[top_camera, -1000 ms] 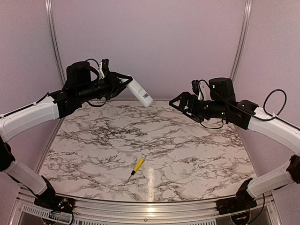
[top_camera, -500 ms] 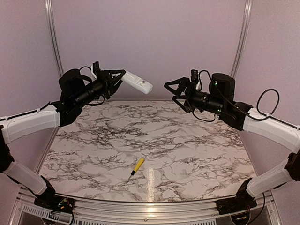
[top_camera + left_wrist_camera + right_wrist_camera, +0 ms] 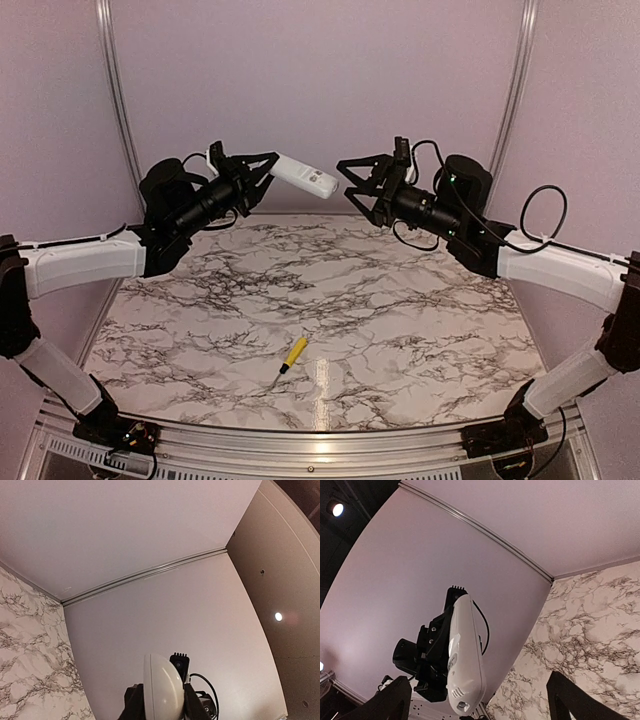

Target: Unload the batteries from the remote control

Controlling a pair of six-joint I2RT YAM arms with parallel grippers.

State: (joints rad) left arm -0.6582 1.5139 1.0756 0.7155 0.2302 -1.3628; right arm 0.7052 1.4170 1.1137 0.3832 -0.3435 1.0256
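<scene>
My left gripper (image 3: 262, 168) is shut on the near end of the white remote control (image 3: 303, 177) and holds it nearly level, high above the far side of the table. In the left wrist view the remote's rounded end (image 3: 162, 690) fills the space between my fingers. My right gripper (image 3: 357, 190) is open and empty, facing the remote's free end and just to the right of it. In the right wrist view the remote (image 3: 465, 655) stands between my spread fingers (image 3: 395, 700), apart from them. The batteries are hidden.
A yellow-handled screwdriver (image 3: 293, 352) lies on the marble table (image 3: 420, 330) near the front middle. Pink walls with metal corner rails (image 3: 515, 90) close in the back and sides.
My left arm has turned the remote almost in place, tilting it nearly level. My right gripper has risen and moved left to the remote's free end.
</scene>
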